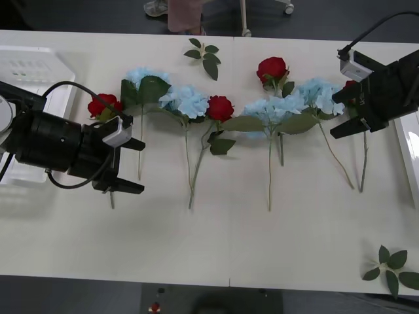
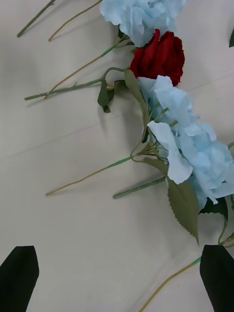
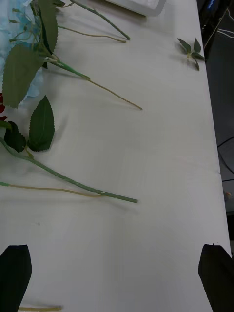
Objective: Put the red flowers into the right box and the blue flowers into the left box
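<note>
Flowers all on the table (image 1: 216, 242), none boxed yet. Both sets of jaws spread wide, holding nothing.

Right gripper (image 1: 349, 112) hovering over the far-right rose (image 1: 351, 86), bloom mostly hidden behind it, stem (image 1: 364, 163) showing below. Blue flower (image 1: 321, 91) just beside, leaves overlapping the stem area. Right box (image 1: 409, 147) at table's right edge, rim only.

Left gripper (image 1: 126, 166) well above the far-left rose (image 1: 105, 104), stem end poking out by the lower finger. Blue flower (image 1: 145, 84) next to it, stem (image 1: 140, 147) running past the fingers. Left box (image 1: 33, 72) behind the left arm.

Middle row: blue flower (image 1: 188, 99), rose (image 1: 220, 108), blue flower (image 1: 275, 108), rose (image 1: 272, 69), packed tight.

Risks, as judged: thin stems lying close, so could pinch two at once or snag a neighbour's leaf and drag it. Could slip off a stem that thin. Left-side rose bound for the opposite box, long carry, possible drop.
</note>
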Available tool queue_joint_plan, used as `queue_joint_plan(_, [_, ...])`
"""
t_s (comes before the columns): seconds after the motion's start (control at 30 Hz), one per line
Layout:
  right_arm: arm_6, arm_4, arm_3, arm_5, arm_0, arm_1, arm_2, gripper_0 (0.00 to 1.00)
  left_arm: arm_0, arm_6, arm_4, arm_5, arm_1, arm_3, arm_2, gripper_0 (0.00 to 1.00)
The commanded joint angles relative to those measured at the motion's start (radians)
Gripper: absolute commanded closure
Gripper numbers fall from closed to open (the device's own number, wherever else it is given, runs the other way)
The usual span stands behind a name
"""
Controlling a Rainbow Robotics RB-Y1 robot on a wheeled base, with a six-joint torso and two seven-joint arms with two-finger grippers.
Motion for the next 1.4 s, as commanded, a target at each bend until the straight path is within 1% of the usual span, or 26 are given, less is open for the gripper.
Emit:
queue_joint_plan(0.03, [-0.017, -0.005, 0.003, 0.002, 0.064, 0.035, 0.036, 0.03, 0.042, 0.034, 0.003, -0.005, -0.029, 0.027, -0.02, 0.0])
queue_joint_plan(0.1, [-0.017, -0.005, 0.007, -0.001, 0.063, 0.029, 0.03, 0.03, 0.046, 0.034, 0.017, -0.005, -0.037, 0.044, -0.02, 0.0])
queue_joint_plan(0.33, [-0.017, -0.016, 0.014, 0.017, 0.049, 0.0, -0.021, 0.03, -0.003, 0.034, 0.041, -0.001, -0.02, 0.055, -0.003, 0.0])
queue_joint_plan(0.47, [-0.017, -0.031, 0.014, 0.048, 0.034, -0.043, -0.065, 0.03, -0.043, 0.034, 0.066, 0.004, 0.014, 0.055, 0.032, 0.0])
queue_joint_plan(0.57, [-0.024, -0.028, 0.015, 0.047, 0.011, -0.079, -0.067, 0.03, -0.063, 0.034, 0.101, -0.011, 0.058, 0.055, 0.034, 0.0])
queue_joint_plan(0.7, [-0.339, 0.02, 0.043, 0.068, -0.041, -0.105, -0.067, 0.03, -0.086, 0.034, 0.136, -0.051, 0.143, 0.055, 0.026, 0.0])
queue_joint_plan(0.83, [-0.635, 0.118, 0.103, 0.131, -0.109, -0.125, -0.065, 0.03, -0.092, 0.038, 0.139, -0.088, 0.23, 0.055, 0.024, 0.0])
queue_joint_plan(0.93, [-0.83, 0.202, 0.164, 0.194, -0.143, -0.125, -0.065, 0.03, -0.093, 0.147, 0.104, -0.122, 0.288, 0.055, 0.024, 0.0])
queue_joint_plan(1.0, [-0.9, 0.242, 0.185, 0.209, -0.149, -0.122, -0.065, 0.03, -0.092, 0.194, 0.089, -0.13, 0.315, 0.055, 0.024, 0.0])
queue_joint_plan(1.03, [-0.971, 0.296, 0.213, 0.22, -0.15, -0.115, -0.062, 0.03, -0.092, 0.26, 0.067, -0.137, 0.344, 0.055, 0.024, 0.0])
queue_joint_plan(1.1, [-1.044, 0.371, 0.261, 0.221, -0.152, -0.099, -0.031, 0.03, -0.093, 0.383, 0.035, -0.142, 0.373, 0.055, 0.024, 0.0])
queue_joint_plan(1.13, [-1.057, 0.382, 0.273, 0.217, -0.152, -0.094, -0.021, 0.03, -0.093, 0.406, 0.026, -0.143, 0.376, 0.055, 0.024, 0.0])
queue_joint_plan(1.17, [-1.086, 0.402, 0.305, 0.203, -0.152, -0.083, 0.018, 0.03, -0.096, 0.458, 0.001, -0.143, 0.377, 0.055, 0.024, 0.0])
queue_joint_plan(1.2, [-1.101, 0.403, 0.319, 0.195, -0.152, -0.079, 0.036, 0.03, -0.096, 0.477, -0.013, -0.145, 0.377, 0.055, 0.024, 0.0])
queue_joint_plan(1.3, [-1.169, 0.405, 0.414, 0.131, -0.152, -0.036, 0.147, 0.03, -0.096, 0.585, -0.075, -0.159, 0.371, 0.055, 0.015, 0.0])
queue_joint_plan(1.4, [-1.176, 0.385, 0.515, 0.068, -0.152, 0.033, 0.22, 0.03, -0.096, 0.699, -0.131, -0.185, 0.371, 0.055, -0.008, 0.0])
